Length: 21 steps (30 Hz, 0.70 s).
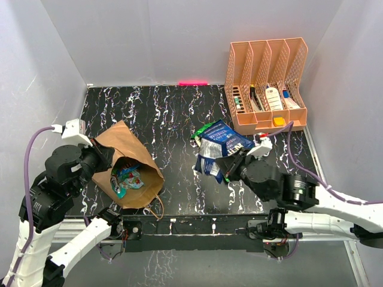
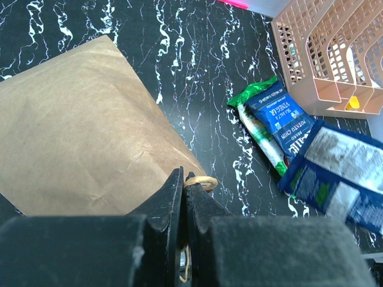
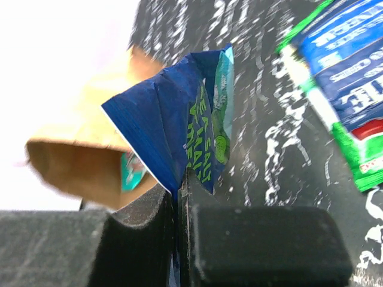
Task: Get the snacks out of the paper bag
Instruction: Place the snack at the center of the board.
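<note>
The brown paper bag (image 1: 119, 143) lies on its side at the left, mouth toward the near edge. A teal-green packet (image 1: 127, 177) and a small red one (image 1: 137, 180) show inside. My left gripper (image 1: 103, 156) is shut on the bag's twisted paper handle (image 2: 202, 180), its tips (image 2: 184, 179) at the bag's edge (image 2: 78, 131). My right gripper (image 1: 227, 167) is shut on a dark blue packet (image 3: 173, 113) and holds it near the table's middle, tips (image 3: 179, 182) at its lower edge. A blue packet (image 1: 222, 136) lies on a green one (image 1: 201, 133) behind it.
An orange slotted file rack (image 1: 266, 84) with small bottles and tubes stands at the back right. White walls enclose the black marbled table (image 1: 167, 113) on three sides. The bag's second handle (image 1: 159, 206) lies near the front edge.
</note>
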Tool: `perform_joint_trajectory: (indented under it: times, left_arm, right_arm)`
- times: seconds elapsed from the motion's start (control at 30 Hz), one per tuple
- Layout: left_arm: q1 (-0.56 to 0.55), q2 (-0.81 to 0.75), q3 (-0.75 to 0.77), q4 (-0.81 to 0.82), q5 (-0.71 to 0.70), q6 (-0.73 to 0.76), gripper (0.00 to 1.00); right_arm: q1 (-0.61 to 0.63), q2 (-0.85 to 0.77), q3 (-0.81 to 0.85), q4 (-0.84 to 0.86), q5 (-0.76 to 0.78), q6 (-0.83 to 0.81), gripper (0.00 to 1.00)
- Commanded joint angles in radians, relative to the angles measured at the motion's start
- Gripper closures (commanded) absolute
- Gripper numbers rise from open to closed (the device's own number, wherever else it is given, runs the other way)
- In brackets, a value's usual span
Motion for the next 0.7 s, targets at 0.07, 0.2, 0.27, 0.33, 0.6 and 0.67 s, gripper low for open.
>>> perform_joint_trajectory:
  times: [0.07, 0.2, 0.27, 0.33, 0.6, 0.67]
  left_arm:
    - [-0.003, 0.0, 0.02, 0.014, -0.009, 0.009, 1.0]
    - [-0.003, 0.005, 0.027, 0.009, 0.002, 0.002, 1.0]
    - [-0.003, 0.007, 0.031, 0.002, 0.001, -0.001, 1.0]
    - [-0.002, 0.009, 0.044, -0.008, -0.003, -0.002, 1.0]
    - [-0.002, 0.02, 0.091, -0.041, -0.018, 0.003, 1.0]
    - [-0.003, 0.021, 0.092, -0.042, -0.019, 0.004, 1.0]
  right_arm:
    - [-0.125, 0.235, 0.083, 0.171, 0.331, -0.018, 0.93]
    - [-0.437, 0.388, 0.139, 0.405, -0.099, -0.135, 0.93]
    - [-0.526, 0.444, 0.145, 0.546, -0.249, -0.176, 0.93]
    - [-0.575, 0.499, 0.177, 0.619, -0.328, -0.169, 0.93]
    - [-0.78, 0.619, 0.152, 0.786, -0.501, 0.081, 0.93]
    - [-0.804, 0.619, 0.112, 0.79, -0.48, 0.135, 0.93]
